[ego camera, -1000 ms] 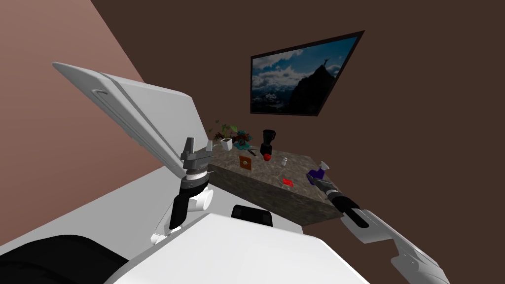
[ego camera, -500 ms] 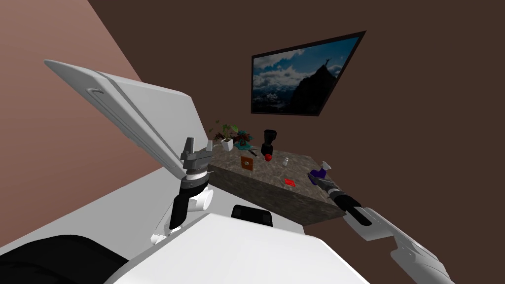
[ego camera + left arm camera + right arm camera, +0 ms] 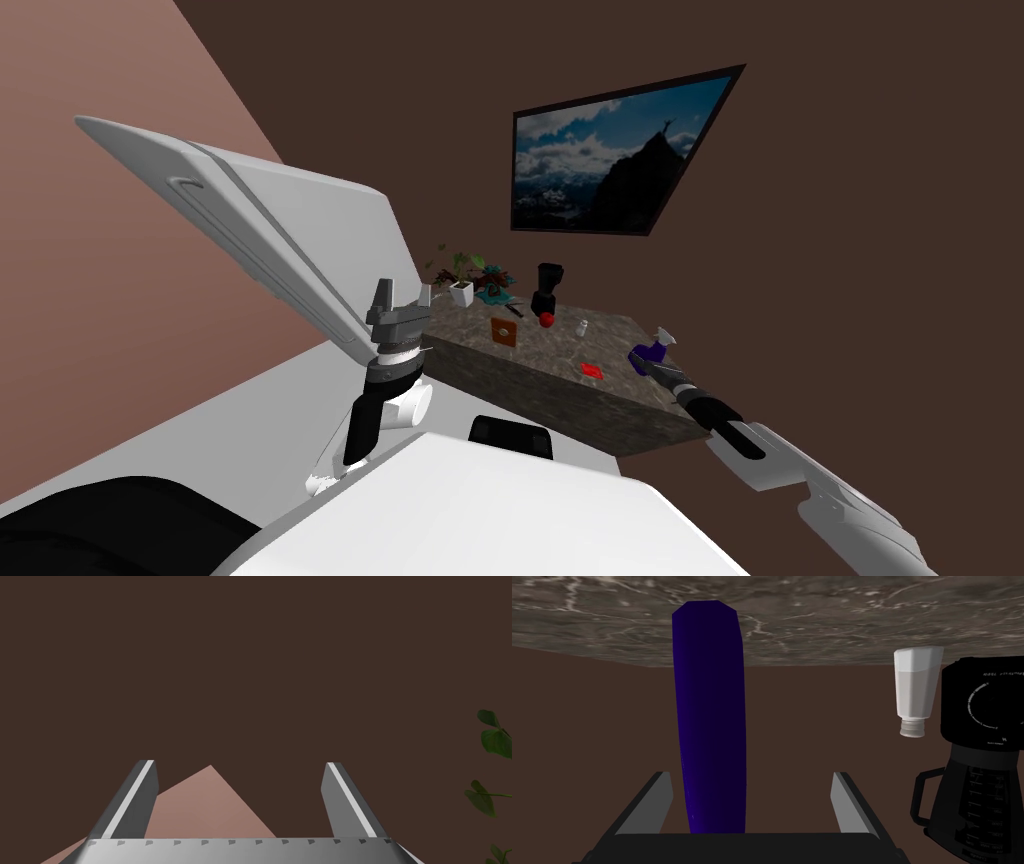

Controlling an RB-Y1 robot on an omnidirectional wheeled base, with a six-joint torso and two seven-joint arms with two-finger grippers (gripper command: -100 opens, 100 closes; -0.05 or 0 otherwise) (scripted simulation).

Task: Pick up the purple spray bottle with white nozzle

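A mottled grey-brown stone countertop (image 3: 540, 350) stands against a dark brown wall (image 3: 850, 200) that bears a framed mountain picture (image 3: 610, 155); a pink wall (image 3: 100, 80) meets the brown one at the left. The deep purple spray bottle with a white nozzle (image 3: 648, 352) stands at the countertop's right end. The right gripper (image 3: 751, 773) is spread wide around its body (image 3: 712, 716), neither finger pressing it. A white shaker (image 3: 916, 691) and a black blender stand further along. The left gripper (image 3: 404, 292) is raised, parted and empty.

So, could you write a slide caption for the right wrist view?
Open right gripper straddles the purple spray bottle on the stone-patterned counter, fingers clear of its sides.
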